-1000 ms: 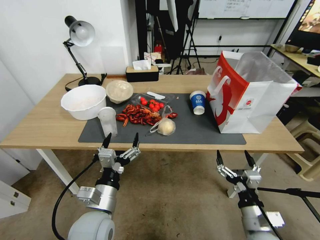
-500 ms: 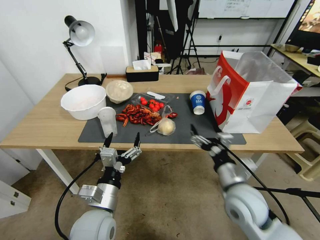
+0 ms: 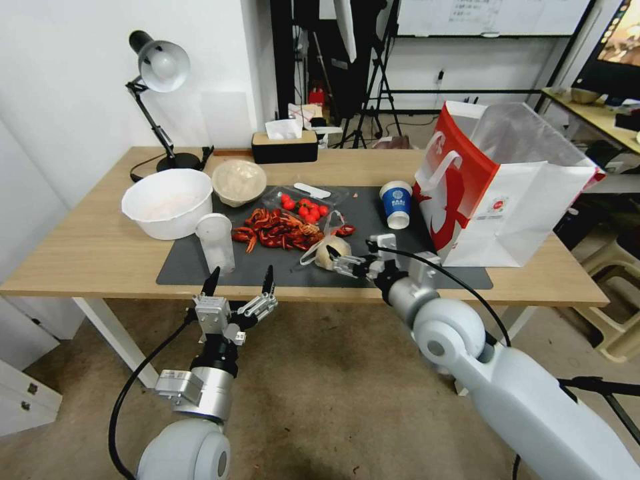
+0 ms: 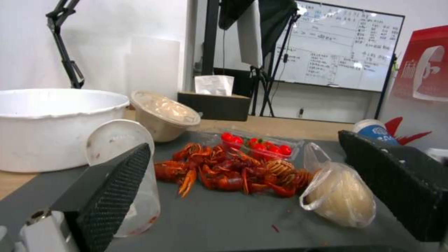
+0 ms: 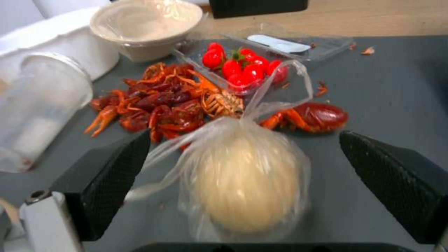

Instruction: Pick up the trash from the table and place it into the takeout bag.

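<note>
Near the table's point(image 3: 100, 257) front edge, the clear plastic bag with its beige lump point(image 3: 331, 252) is sitting squarely between the right gripper's point(image 3: 346, 263) spread fingers (left gripper point(image 3: 241, 283) idling open above table height).

Light-wood bench point(image 3: 100, 253) carrying a dark mat point(image 3: 373, 260); bagged bun point(image 5: 243, 182) on the mat, between the right fingers point(image 5: 107, 175).

The right gripper point(image 3: 341, 257) is reaching over the table's point(image 3: 100, 253) front edge, fingers spread at the bagged lump point(image 3: 331, 251); the left gripper point(image 3: 240, 280) is held open in front of the edge.
</note>
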`<state>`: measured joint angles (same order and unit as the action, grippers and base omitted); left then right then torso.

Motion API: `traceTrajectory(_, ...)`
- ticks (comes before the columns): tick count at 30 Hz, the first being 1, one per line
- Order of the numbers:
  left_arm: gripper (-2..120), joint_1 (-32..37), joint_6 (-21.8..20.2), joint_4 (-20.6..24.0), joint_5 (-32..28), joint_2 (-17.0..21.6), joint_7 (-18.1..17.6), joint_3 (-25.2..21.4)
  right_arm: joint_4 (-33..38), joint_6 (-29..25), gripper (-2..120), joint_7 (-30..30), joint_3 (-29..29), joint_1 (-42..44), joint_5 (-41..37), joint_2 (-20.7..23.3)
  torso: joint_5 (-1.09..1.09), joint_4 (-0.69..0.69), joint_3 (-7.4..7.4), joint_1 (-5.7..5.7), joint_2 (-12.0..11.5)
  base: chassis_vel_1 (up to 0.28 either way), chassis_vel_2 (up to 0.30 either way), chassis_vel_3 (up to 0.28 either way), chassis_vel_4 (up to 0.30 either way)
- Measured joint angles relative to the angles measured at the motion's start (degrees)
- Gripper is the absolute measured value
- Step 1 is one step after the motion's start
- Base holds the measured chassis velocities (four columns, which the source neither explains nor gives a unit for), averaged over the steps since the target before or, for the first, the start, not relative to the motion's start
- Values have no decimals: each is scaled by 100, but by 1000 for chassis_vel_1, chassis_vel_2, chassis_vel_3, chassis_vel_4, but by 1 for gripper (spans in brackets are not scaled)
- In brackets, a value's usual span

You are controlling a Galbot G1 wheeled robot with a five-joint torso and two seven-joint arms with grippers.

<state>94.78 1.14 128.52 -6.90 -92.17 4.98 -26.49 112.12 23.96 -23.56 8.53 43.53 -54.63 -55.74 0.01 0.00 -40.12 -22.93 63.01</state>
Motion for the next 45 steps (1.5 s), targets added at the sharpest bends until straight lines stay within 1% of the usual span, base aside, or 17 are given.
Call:
traceTrajectory(1, 100, -7, 0, -8, 0, 0, -3, -5, -43, 106, 100, -62, 53, -103, -30, -36, -2, 0, 0, 0, 0, 0, 0, 0, 0)
traceTrajectory(3, 100, -20, 1, -20, 1, 0, -11, -16, -160, 318, 95, -163, 176, -310, -123, -111, -1, 0, 0, 0, 0, 0, 0, 0, 0)
traceTrajectory(7, 100, -27, 1, -24, 0, 1, -21, -31, -307, 509, 84, -315, 357, -499, -196, -189, -1, -1, 1, 1, 1, 0, 0, 0, 0)
traceTrajectory(12, 100, -28, 2, -33, -4, 2, -31, -35, -473, 645, 79, -429, 465, -636, -262, -280, -1, -1, 1, 1, 0, 0, 0, 0, 0)
traceTrajectory(15, 100, -29, 6, -40, -8, 2, -45, -42, -621, 829, 70, -557, 535, -725, -292, -390, -1, 0, 1, 1, 1, 0, 0, 0, 0)
traceTrajectory(17, 100, -28, 6, -40, -8, 2, -48, -44, -645, 869, 68, -580, 538, -729, -297, -407, -1, 0, 1, 1, 1, 0, 0, 0, 0)
traceTrajectory(20, 100, -24, 11, -40, -10, 2, -61, -49, -720, 917, 54, -632, 552, -731, -309, -457, -1, -1, 1, 1, 1, 0, 0, 0, 0)
traceTrajectory(21, 100, -24, 11, -40, -10, 2, -61, -49, -720, 917, 54, -632, 552, -731, -309, -457, -1, -1, 1, 1, 1, 0, 0, 0, 0)
traceTrajectory(24, 100, -21, 14, -38, -10, 2, -65, -50, -749, 924, 39, -652, 556, -719, -299, -487, -1, -1, 1, 1, 1, 0, 0, 0, 0)
traceTrajectory(25, 100, -21, 14, -38, -10, 2, -65, -50, -749, 924, 39, -652, 556, -719, -299, -487, -1, -1, 1, 1, 1, 0, 0, 0, 0)
traceTrajectory(27, 100, -14, 16, -38, -10, 2, -67, -50, -748, 927, 28, -661, 555, -710, -293, -484, -1, 0, 2, 1, 2, 0, 0, 0, 0)
traceTrajectory(29, 100, -10, 23, -38, -9, 2, -67, -50, -734, 930, 20, -669, 551, -694, -289, -469, -1, 0, 2, 1, 2, 0, 0, 0, 0)
traceTrajectory(30, 100, -10, 23, -38, -9, 2, -67, -50, -734, 930, 20, -669, 551, -694, -289, -469, -1, 0, 2, 1, 2, 0, 0, 0, 0)
traceTrajectory(33, 100, -6, 29, -37, -9, 2, -68, -49, -706, 931, 11, -680, 528, -665, -284, -450, -1, 0, 2, 1, 2, 0, 0, 0, 0)
traceTrajectory(36, 100, -4, 31, -35, -5, 3, -68, -49, -673, 931, 7, -688, 511, -645, -282, -433, -1, 0, 1, 1, 1, 0, 0, 0, 0)
traceTrajectory(43, 100, 12, 35, -22, 4, 3, -68, -44, -288, 926, 6, -748, 270, -530, -282, -316, -1, -1, 1, 1, 1, 0, 0, 0, 0)
traceTrajectory(45, 100, 11, 35, -19, 10, 3, -67, -33, 38, 913, 5, -754, -6, -433, -308, -204, -1, 0, 1, 1, 1, 0, 0, 0, 0)
